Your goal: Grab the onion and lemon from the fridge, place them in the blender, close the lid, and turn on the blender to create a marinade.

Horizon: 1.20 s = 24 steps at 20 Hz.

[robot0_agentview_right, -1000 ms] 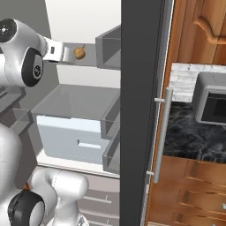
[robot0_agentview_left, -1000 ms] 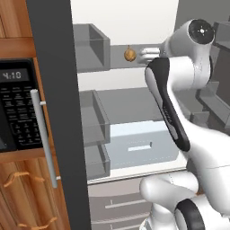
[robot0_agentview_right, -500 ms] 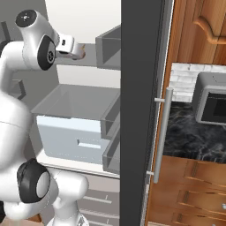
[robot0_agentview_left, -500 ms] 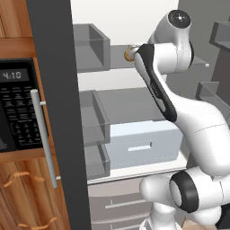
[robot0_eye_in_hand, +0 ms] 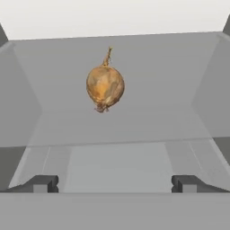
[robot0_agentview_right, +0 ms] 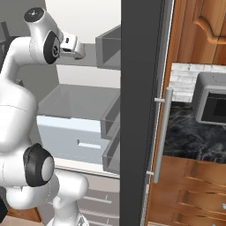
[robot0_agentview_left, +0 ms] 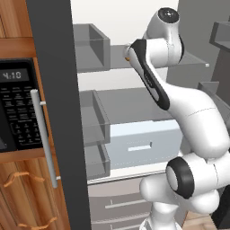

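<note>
End effector [robot0_eye_in_hand: 115, 183] wide open, empty, facing onion [robot0_eye_in_hand: 105, 88].

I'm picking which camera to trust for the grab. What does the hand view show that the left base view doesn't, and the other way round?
Hand view: the whole onion lying on a grey fridge shelf, and the open claw with its fingertips spread wide, short of the bulb.

Left base view: the microwave, the dark fridge door with its silver handle, the pale drawer, and the arm reaching in at shelf height.

Both: the fridge interior and that shelf.
</note>
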Motion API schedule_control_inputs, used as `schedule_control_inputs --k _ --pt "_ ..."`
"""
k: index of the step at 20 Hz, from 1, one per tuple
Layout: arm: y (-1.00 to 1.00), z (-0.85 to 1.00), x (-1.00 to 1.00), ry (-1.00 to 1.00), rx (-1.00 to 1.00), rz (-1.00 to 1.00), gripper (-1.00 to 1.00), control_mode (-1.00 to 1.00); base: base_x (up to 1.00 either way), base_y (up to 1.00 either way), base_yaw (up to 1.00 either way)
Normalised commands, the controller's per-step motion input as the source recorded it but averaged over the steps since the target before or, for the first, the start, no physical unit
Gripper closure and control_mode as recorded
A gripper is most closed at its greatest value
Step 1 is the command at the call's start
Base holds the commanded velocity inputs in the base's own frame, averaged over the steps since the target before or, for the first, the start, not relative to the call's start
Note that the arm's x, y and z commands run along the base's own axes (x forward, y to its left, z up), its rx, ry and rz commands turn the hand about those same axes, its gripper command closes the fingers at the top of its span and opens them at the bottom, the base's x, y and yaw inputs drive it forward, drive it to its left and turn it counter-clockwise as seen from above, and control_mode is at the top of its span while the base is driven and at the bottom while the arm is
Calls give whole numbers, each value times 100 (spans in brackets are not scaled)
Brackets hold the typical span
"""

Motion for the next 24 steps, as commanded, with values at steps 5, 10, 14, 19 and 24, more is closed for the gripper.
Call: schedule_control_inputs --k 5,10,14,19,24 --pt "26 -12 28 0 0 1 -100 -100 0 0 0" --pt "0 -11 31 0 0 1 -100 -100 0 0 0" --pt "0 -3 40 0 0 3 -100 -100 0 0 0" --pt "0 0 43 0 0 3 -100 -100 0 0 0" --pt "-3 -4 29 0 0 3 -100 -100 0 0 0"
